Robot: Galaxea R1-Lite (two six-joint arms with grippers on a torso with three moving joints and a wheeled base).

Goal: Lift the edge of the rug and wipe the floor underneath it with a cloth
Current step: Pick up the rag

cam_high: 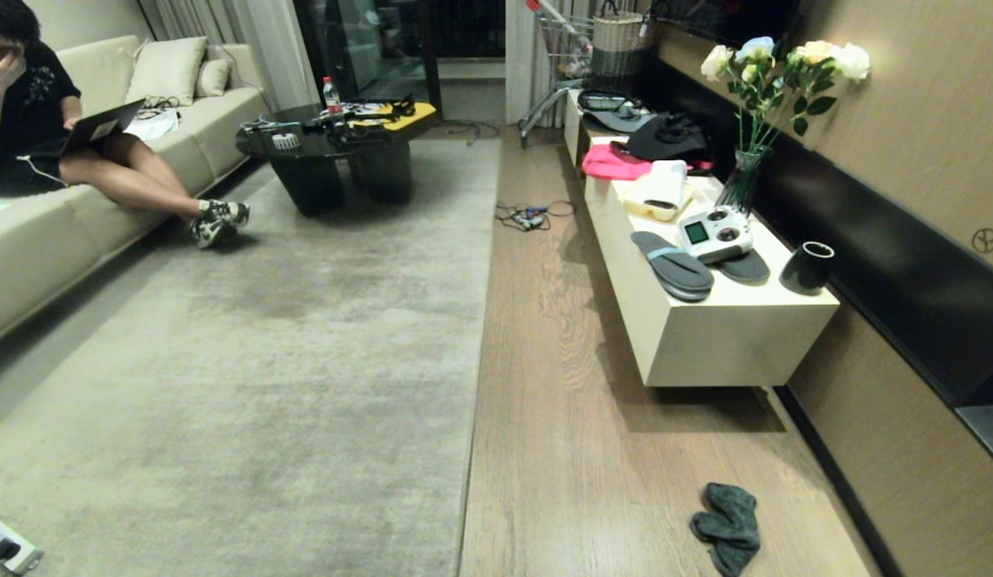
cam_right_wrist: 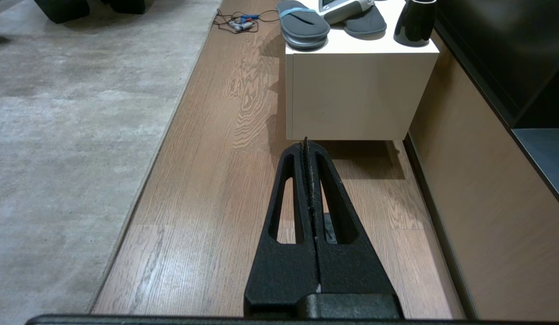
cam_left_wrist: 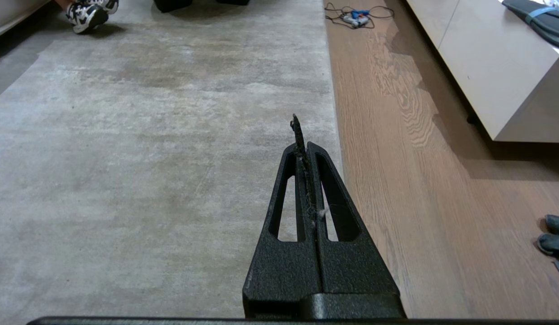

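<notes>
Living room floor was light brown wood planks (cam_high: 624,449), with the big pale grey-beige rug's edge (cam_high: 480,336) lying flat. Small dark grey-blue fuzzy cloth (cam_high: 728,525) sat crumpled nearby; probably light and floppy, so pinch a fold. Left gripper (cam_left_wrist: 302,131) and right gripper (cam_right_wrist: 306,146) were both clenched and empty.

A home living room: cream sofa (cam_high: 103,184), big rug (cam_high: 288,336), low black coffee table (cam_high: 336,152) (cluttered), vase of roses (cam_high: 752,144).

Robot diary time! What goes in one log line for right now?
stage: not started | cloth: lying on floor | rug edge: flat | left gripper: shut, empty | right gripper: shut, empty
</notes>
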